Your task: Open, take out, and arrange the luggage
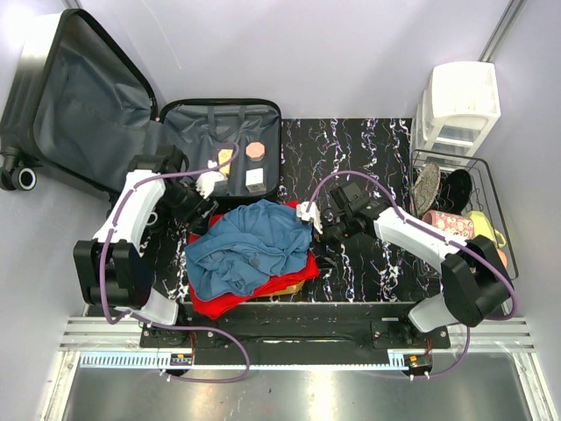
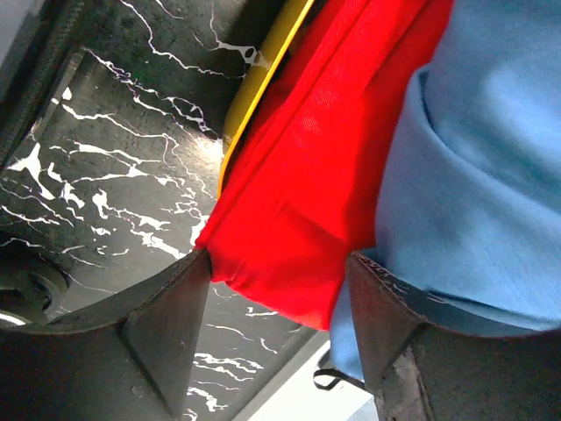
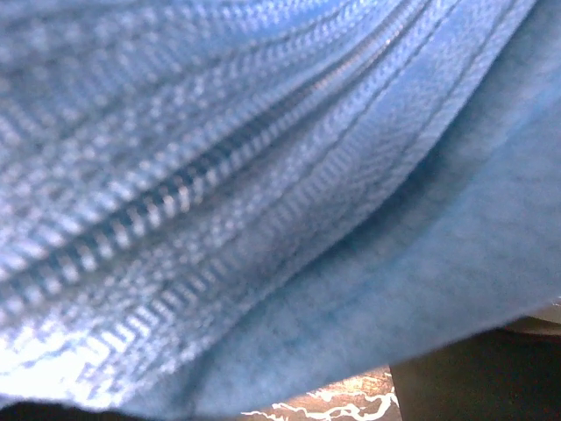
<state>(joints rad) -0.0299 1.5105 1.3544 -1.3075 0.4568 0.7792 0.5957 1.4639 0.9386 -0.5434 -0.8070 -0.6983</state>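
One black white-veined tabletop (image 1: 368, 149), open luggage (image 1: 184, 127) rear-left, pale grey surround (image 1: 351, 53).

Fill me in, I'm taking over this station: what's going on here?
Two robot arms are working at a pile of clothes beside an open suitcase. A blue jacket and red cloth are piled on a bin mid-table; a few small boxes lie in the suitcase. The left gripper straddles a fold of the red cloth, and the right gripper is at the jacket's edge.
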